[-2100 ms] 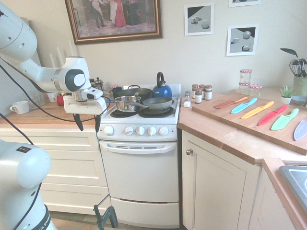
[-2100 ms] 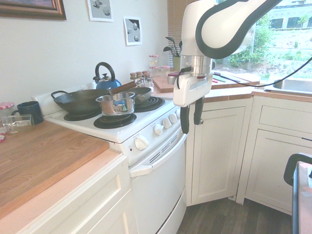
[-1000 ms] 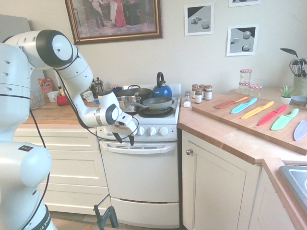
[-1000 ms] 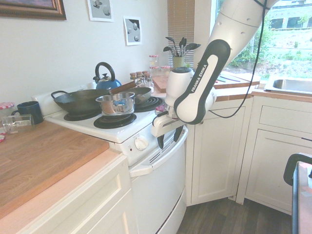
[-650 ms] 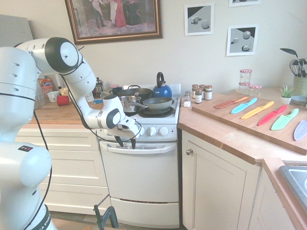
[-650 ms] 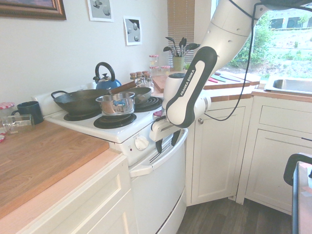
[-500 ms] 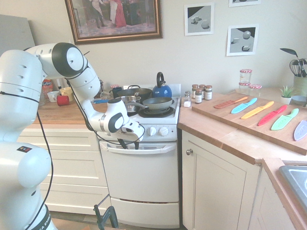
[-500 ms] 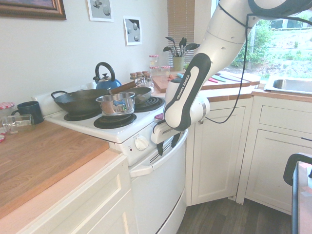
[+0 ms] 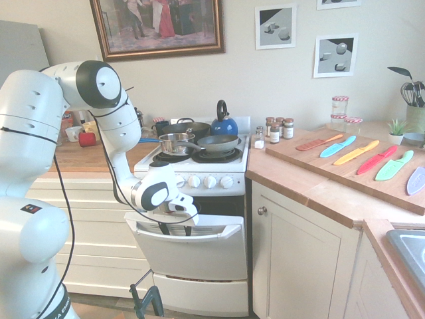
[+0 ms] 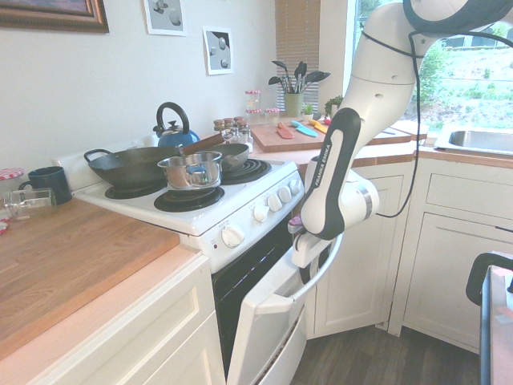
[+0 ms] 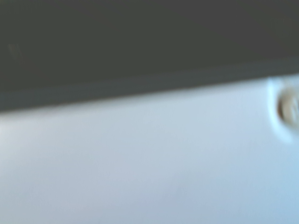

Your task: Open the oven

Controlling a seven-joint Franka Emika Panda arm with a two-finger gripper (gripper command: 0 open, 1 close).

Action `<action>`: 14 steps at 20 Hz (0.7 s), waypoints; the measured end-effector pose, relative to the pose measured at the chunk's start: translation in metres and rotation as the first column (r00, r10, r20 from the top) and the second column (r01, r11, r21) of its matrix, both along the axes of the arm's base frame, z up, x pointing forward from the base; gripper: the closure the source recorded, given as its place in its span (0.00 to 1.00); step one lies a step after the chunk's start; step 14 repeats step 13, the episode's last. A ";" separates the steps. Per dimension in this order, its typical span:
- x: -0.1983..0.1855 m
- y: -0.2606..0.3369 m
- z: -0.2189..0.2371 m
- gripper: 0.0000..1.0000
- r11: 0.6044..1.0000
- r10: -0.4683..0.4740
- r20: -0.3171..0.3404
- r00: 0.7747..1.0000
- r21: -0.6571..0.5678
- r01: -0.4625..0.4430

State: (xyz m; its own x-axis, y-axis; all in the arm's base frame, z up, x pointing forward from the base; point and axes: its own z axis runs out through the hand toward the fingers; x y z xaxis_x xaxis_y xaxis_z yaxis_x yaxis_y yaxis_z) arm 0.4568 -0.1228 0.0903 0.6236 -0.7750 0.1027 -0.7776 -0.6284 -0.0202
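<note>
Gripper (image 9: 178,229): its two dark fingers hook down behind the wide white handle (image 9: 199,232); whether they pinch it, I cannot tell. The oven (image 9: 192,256), one small white freestanding cooker between cream cabinets, has its plain door (image 10: 268,321) tilted partly open, dark cavity showing. Five round white knobs (image 9: 194,181) front the white hob. On the hob: one steel saucepan (image 9: 174,142), two dark pans, one blue kettle (image 9: 224,123).

Cream cabinets (image 9: 309,259), wooden countertop (image 9: 312,189), framed pictures (image 9: 159,26).

Wrist view blurred; oven (image 9: 199,252) door handle hides the jaws.
</note>
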 end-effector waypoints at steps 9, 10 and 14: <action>-0.081 -0.028 -0.003 0.00 1.000 0.004 -0.046 0.999 -0.012 -0.004; -0.086 -0.030 0.008 0.00 1.000 -0.003 -0.063 0.998 -0.009 0.003; -0.077 -0.012 0.051 0.00 0.999 0.016 -0.100 0.995 0.036 -0.013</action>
